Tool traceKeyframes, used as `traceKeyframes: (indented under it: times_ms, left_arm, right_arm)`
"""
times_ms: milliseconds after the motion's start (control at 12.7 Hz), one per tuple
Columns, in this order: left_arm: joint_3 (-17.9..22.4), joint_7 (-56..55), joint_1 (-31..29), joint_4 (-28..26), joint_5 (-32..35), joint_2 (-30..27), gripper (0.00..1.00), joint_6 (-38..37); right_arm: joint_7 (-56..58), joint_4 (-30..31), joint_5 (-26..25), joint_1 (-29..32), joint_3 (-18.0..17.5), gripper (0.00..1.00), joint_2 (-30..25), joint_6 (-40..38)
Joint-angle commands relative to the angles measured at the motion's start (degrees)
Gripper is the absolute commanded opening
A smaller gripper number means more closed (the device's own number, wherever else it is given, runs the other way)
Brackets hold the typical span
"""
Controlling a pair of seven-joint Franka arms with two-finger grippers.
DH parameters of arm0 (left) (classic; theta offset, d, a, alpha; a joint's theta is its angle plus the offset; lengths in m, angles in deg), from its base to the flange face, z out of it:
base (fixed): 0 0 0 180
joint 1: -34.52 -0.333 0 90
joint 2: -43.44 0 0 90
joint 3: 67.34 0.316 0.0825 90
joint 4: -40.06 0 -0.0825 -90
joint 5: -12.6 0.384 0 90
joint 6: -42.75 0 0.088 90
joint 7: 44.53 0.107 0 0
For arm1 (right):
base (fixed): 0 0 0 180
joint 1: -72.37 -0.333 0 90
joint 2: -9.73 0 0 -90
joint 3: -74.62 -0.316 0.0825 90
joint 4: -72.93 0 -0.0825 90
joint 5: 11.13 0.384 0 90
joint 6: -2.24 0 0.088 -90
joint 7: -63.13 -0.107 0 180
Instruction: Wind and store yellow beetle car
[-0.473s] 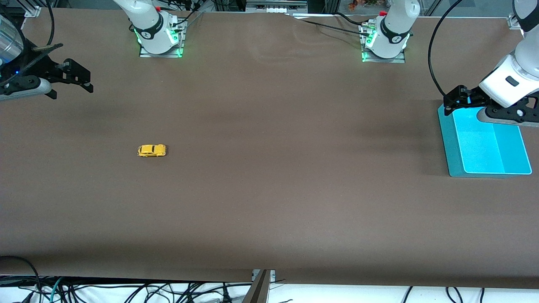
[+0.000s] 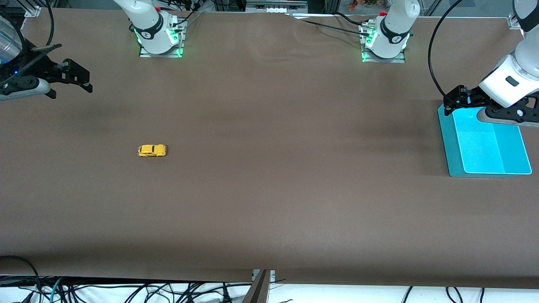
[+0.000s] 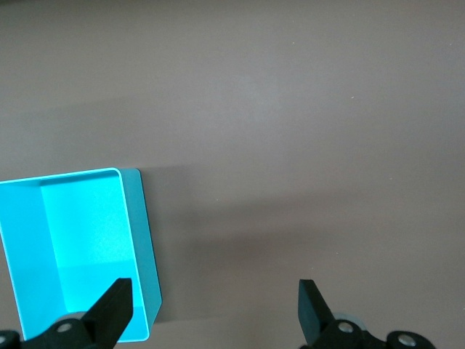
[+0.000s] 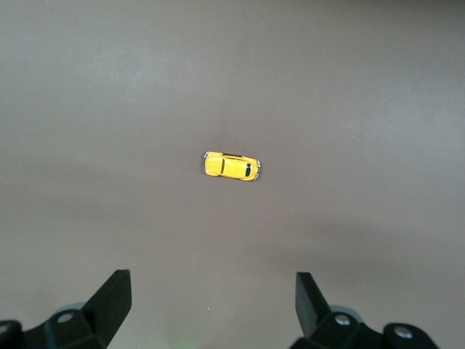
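The yellow beetle car point(image 2: 151, 150) stands on its wheels on the brown table, toward the right arm's end; the right wrist view shows the car point(image 4: 232, 166) well ahead of the fingers. My right gripper point(image 2: 80, 78) hangs open and empty above the bare table at that end, apart from the car. My left gripper point(image 2: 457, 99) is open and empty over the rim of the cyan tray point(image 2: 454, 160) at the left arm's end. In the left wrist view one fingertip point(image 3: 116, 298) overlaps the tray point(image 3: 142, 240), the other is over bare table.
Both arm bases point(image 2: 158, 35) point(image 2: 385, 40) stand along the table's edge farthest from the front camera. Cables point(image 2: 126, 290) hang below the edge nearest to that camera. Brown table point(image 2: 294, 168) stretches wide between the car and the tray.
The right gripper has not moved. The car, the tray and the left arm have not moved.
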Motion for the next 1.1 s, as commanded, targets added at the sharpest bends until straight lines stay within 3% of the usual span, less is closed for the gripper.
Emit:
traceKeyframes:
  times_ms: [0,236,631,1025]
  left_arm:
    - [0.06,0.40,-0.10,1.72,-0.20,0.80,1.00,-0.86]
    - [0.06,0.40,-0.01,1.72,-0.20,0.80,1.00,-0.86]
    - [0.05,0.32,-0.01,1.72,-0.29,0.80,1.00,-0.86]
    - [-0.03,0.32,-0.01,1.72,-0.29,0.80,1.00,-0.86]
  right_arm:
    - [-0.16,-1.21,0.97,-0.77,0.86,1.00,0.38,-1.18]
    - [-0.16,-1.21,0.97,-0.68,1.04,1.00,0.38,-1.27]
    - [-0.33,-1.21,0.89,-4.19,5.78,1.00,0.47,-1.27]
    - [-0.16,-1.21,0.80,-4.19,5.79,1.00,1.09,-1.18]
